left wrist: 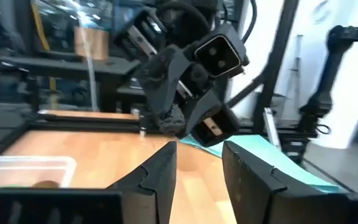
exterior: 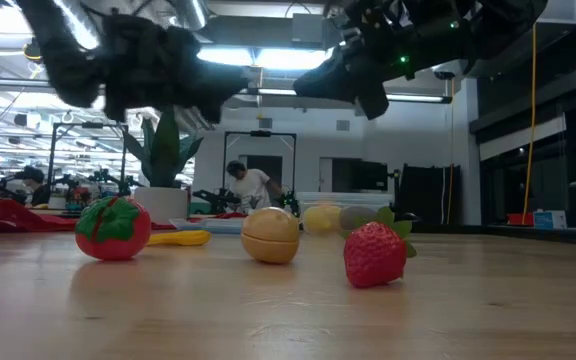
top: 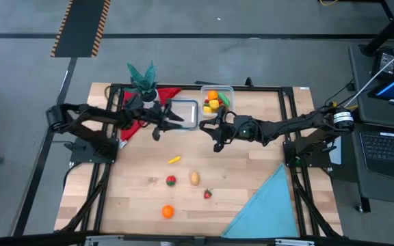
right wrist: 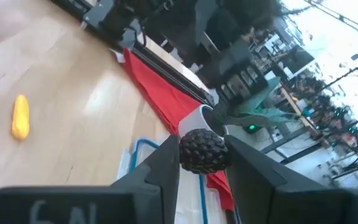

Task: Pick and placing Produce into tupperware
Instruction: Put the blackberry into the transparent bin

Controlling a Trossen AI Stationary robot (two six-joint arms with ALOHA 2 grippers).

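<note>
The tupperware (top: 215,100), a clear tub holding orange, yellow and green produce, stands at the table's far middle. Five pieces of produce lie on the near table: a yellow one (top: 174,160), a red tomato (top: 172,180), a tan one (top: 194,178), a strawberry (top: 208,194) and an orange (top: 167,212). My right gripper (right wrist: 202,163) hangs above the table just near of the tub, shut on a dark bumpy ball (right wrist: 204,149). My left gripper (left wrist: 199,163) hovers left of it, over the flat clear piece's near edge, open, with nothing between its fingers. My right gripper pinches the dark bumpy ball by its two opposite sides (right wrist: 185,152) between its two fingers. The fingers come about level from the table's right side. The ball is lifted clear of the table.
A flat clear piece with a blue rim (top: 183,113) lies left of the tub, a red cloth (top: 142,113) and a potted plant (top: 142,78) beyond it at the far left. A light blue cloth (top: 265,205) covers the near right corner. The two grippers face each other closely.
</note>
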